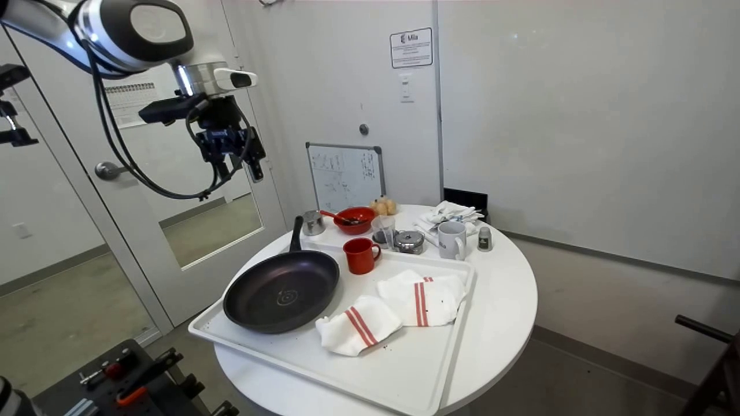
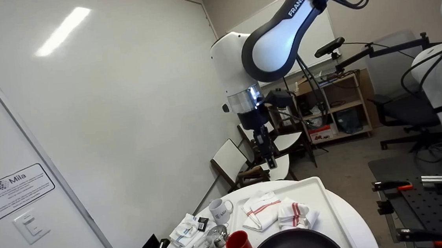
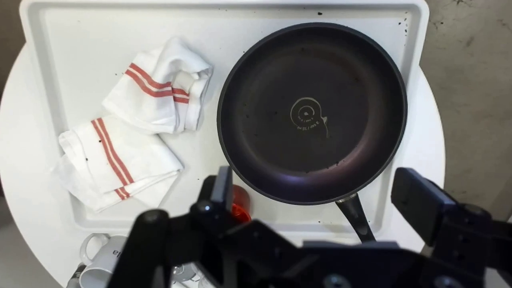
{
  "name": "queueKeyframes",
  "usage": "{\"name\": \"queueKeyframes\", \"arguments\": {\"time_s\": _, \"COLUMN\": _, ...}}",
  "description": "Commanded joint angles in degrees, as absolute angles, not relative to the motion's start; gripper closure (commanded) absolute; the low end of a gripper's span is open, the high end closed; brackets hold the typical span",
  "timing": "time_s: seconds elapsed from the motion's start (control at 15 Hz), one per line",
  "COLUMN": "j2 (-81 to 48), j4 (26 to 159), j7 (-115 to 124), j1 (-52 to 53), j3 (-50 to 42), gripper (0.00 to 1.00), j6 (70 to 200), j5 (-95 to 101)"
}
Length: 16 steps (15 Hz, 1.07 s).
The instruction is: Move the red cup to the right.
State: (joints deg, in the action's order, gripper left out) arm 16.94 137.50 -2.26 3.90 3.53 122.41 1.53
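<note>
Hanging well above round white table (image 1: 503,300), with black two-finger gripper (image 3: 314,178) spread wide and holding nothing. Can see small bright red cylindrical cup (image 1: 359,258) upright on white rectangular tray (image 1: 399,367), just beside round black frying pan (image 1: 283,289). Hemmed in, in an exterior view, by clear tumbler (image 1: 384,231) and silver lidded pot (image 1: 409,242) behind, and folded red-striped white cloths (image 1: 359,326) in front. Farther off, can spot wide red bowl (image 1: 354,229) and pale grey mug (image 1: 450,241).

Wrist view, lower centre: the gripper (image 3: 314,183) partly hides the red cup (image 3: 241,197) (an exterior view's bottom crops the pan (image 2: 297,247)).
</note>
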Motion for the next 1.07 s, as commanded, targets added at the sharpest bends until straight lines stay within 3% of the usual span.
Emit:
{"name": "queueKeyframes", "arguments": {"time_s": 0.0, "j2": 11.15, "j4": 136.57, "j7": -0.58, "j1": 3.79, "j3": 3.79, "gripper": 0.00, "j6": 127.13, "j5": 1.41}}
{"name": "queueKeyframes", "arguments": {"time_s": 0.47, "j2": 1.73, "j4": 134.21, "j7": 0.16, "j1": 3.61, "j3": 3.63, "gripper": 0.00, "j6": 138.01, "j5": 1.65}}
{"name": "queueKeyframes", "arguments": {"time_s": 1.0, "j2": -9.27, "j4": 123.23, "j7": 2.97, "j1": 2.07, "j3": 1.84, "gripper": 0.00, "j6": 135.54, "j5": 1.60}}
